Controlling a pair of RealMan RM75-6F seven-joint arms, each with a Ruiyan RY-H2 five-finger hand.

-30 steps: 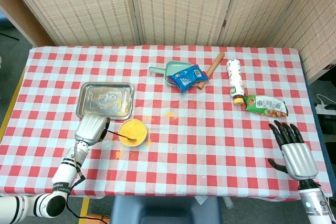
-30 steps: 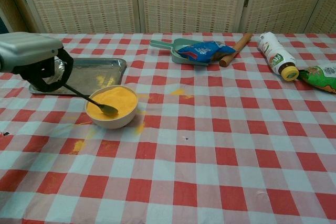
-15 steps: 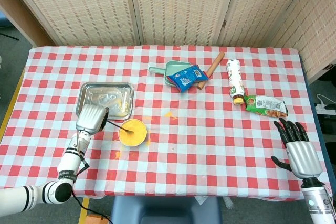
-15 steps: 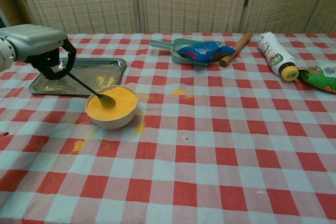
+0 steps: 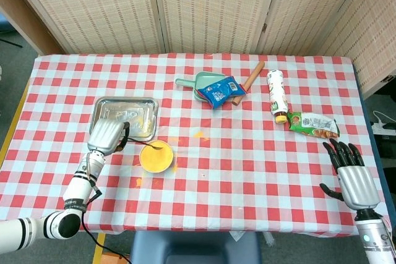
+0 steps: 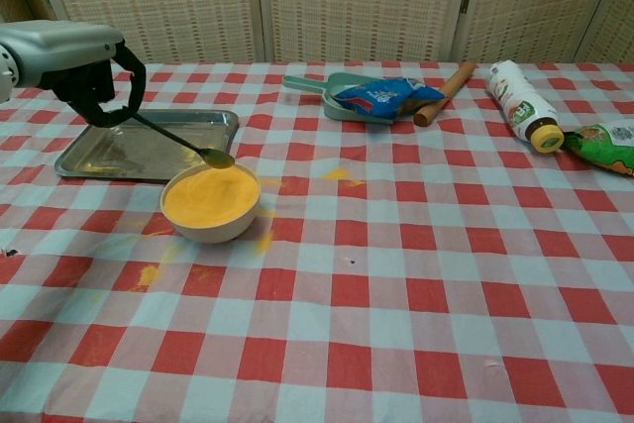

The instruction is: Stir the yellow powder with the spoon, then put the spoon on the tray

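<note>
A small bowl [image 6: 210, 207] [image 5: 156, 157] of yellow powder stands just in front of the metal tray's right end. My left hand [image 6: 71, 58] [image 5: 106, 136] grips the dark handle of the spoon [image 6: 188, 145] [image 5: 148, 146]. The spoon's bowl hangs just above the far rim of the powder bowl, carrying a little powder. My right hand [image 5: 350, 174] hovers open at the table's near right edge, seen only in the head view.
Yellow powder is spilled on the cloth around the bowl [image 6: 149, 272] and at the middle [image 6: 337, 173]. At the back lie a green scoop with a blue packet [image 6: 381, 96], a rolling pin [image 6: 445, 92], a bottle [image 6: 522, 104] and a green bag [image 6: 609, 140].
My left hand has risen and drawn back toward the tray, lifting the spoon out of the powder. The right hand slid slightly nearer the table edge, then stayed still.
</note>
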